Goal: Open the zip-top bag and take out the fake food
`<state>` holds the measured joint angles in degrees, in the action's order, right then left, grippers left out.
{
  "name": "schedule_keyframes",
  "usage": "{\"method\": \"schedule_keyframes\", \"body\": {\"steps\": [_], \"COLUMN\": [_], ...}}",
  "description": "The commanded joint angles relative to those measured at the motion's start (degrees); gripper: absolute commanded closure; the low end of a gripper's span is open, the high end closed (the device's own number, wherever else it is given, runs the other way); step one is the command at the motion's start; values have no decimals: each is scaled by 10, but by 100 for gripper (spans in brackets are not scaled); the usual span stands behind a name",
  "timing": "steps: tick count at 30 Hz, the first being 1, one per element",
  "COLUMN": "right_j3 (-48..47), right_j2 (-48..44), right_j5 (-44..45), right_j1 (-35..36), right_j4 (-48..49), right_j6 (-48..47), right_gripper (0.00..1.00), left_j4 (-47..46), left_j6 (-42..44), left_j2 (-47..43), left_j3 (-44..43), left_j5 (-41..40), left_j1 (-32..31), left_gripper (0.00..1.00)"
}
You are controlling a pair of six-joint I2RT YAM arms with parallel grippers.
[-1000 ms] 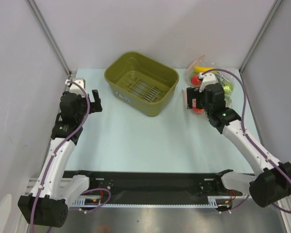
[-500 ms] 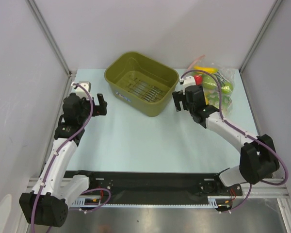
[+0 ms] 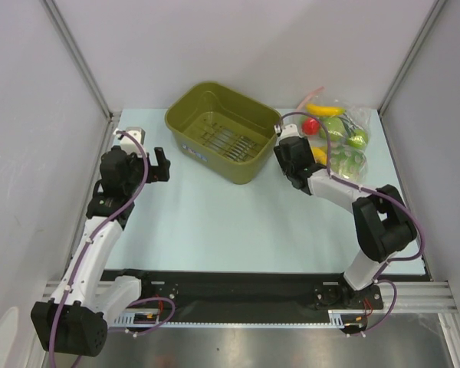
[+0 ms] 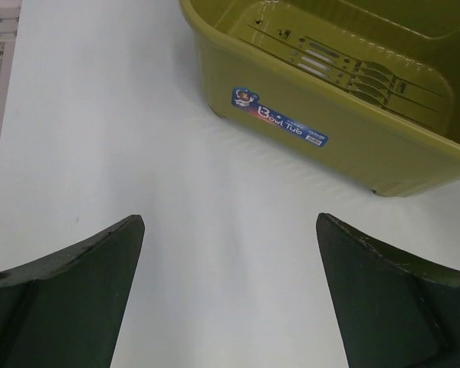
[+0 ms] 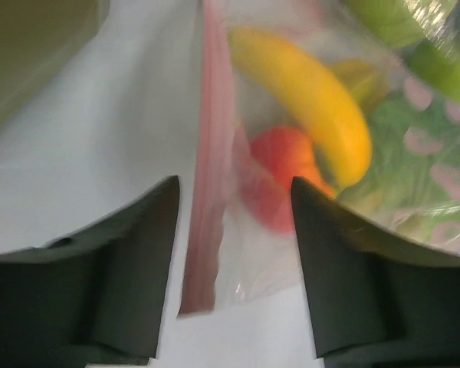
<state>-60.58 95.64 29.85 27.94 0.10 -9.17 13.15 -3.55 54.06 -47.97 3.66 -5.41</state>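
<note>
1. Table [image 3: 215, 222]: pale surface, is carrying every item below.
2. Zip-top bag [image 5: 241, 253]: crinkly clear plastic, is lying at the far right corner of the table, its pink zip strip [image 5: 209, 192] running along the side that is facing the tub.
3. Fake food: yellow banana [image 5: 314, 100], red round fruit [image 5: 280, 165] and leafy green piece [image 5: 414, 146] are sitting inside the bag, the banana touching the red fruit.
4. Right hand [image 5: 235, 184]: is hovering low at the bag's mouth edge, its fingers [image 5: 100, 268] standing partly apart on either side of the pink strip, gripping nothing.
5. Left hand [image 4: 228, 222]: is hanging spread wide over bare table toward the left edge, holding nothing.
6. Olive tub [image 3: 207, 153]: is standing near the far edge between the two hands, its blue label [image 4: 280, 116] facing the left hand.
7. Second clear bag [image 3: 354, 149]: is showing bright green round fruits and lying against the first, nearer the right edge.
</note>
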Motion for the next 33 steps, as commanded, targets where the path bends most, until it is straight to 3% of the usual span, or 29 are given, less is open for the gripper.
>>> {"method": "schedule_keyframes", "body": {"steps": [1, 2, 3, 6, 11, 19, 27, 33], "right_j3": [-52, -59, -62, -70, -83, -147, -207, -226], "right_j2": [20, 27, 29, 17, -47, -191, -270, -326], "right_j5": [36, 38, 43, 57, 20, -59, -177, -292], "right_j1": [-13, -14, -15, -15, -23, -22, -3, 14], "right_j4": [45, 42, 40, 25, -54, -240, -398, -437], "right_j6": [-14, -17, -25, -35, -34, -18, -3, 15], "right_gripper": [46, 57, 83, 100, 100, 100, 100, 100], "left_j4": [-23, -22, -24, -23, -22, -48, -47, -73], "left_j6": [8, 7, 9, 14, 25, 34, 60, 39], "left_j2": [6, 6, 3, -1, -6, -56, -79, -91], "left_j3": [-2, -2, -2, 0, 1, 25, 17, 29], "left_j5": [6, 6, 6, 5, 6, 79, 103, 107], "left_j1": [-3, -3, -3, -3, -3, -34, -159, -234], "left_gripper": [0, 0, 0, 0, 0, 0, 0, 0]}}
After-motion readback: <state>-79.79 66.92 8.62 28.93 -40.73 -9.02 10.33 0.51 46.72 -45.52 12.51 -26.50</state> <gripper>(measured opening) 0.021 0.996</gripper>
